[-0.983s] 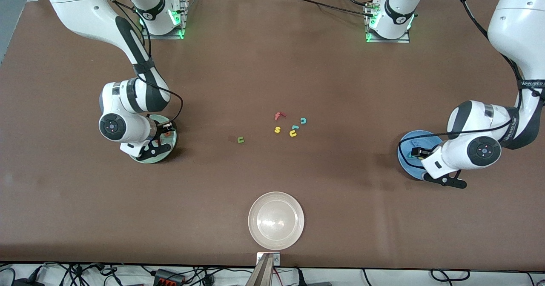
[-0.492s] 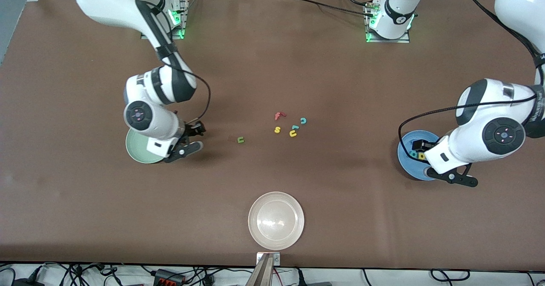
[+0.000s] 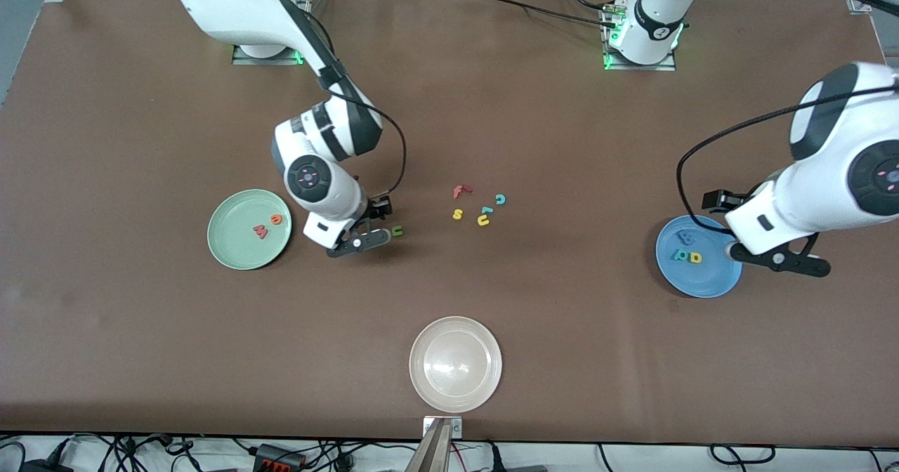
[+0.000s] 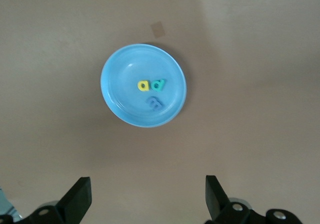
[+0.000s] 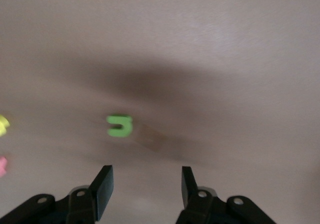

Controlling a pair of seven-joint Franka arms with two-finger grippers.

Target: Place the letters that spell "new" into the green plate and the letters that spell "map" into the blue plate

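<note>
Just changed: the right tool (image 3: 376,227) has left the green plate (image 3: 232,251) and now hangs low over the worktop (image 3: 140,345), just beside the green n (image 3: 397,231); the left tool (image 3: 762,233) has lifted clear of the blue plate (image 3: 709,282).
Right tool state: fingers apart and empty, standing narrower than the left tool's; nothing between them in the right wrist view.
Left tool state: spread wide, grasping nothing, up over the edge of the blue plate; this arm is still rising and drawing back.
"map": blue m (image 4: 154,103), yellow a (image 4: 144,86) and teal p (image 4: 158,85) all lie in the blue plate, so that word appears finished.
"new": orange e (image 3: 278,219) and salmon w (image 3: 260,230) lie in the green plate; only the n is still out on the worktop, between the green plate and the cluster of spare letters (image 3: 479,207).
Meaning: one pick and one drop likely remain.
Hard to make out: the right wrist view is smeared, the n sits off the line between the fingers, and spare letters are cut off at that picture's edge.
Unused: whitish plate (image 3: 455,364), nearest the front camera.
</note>
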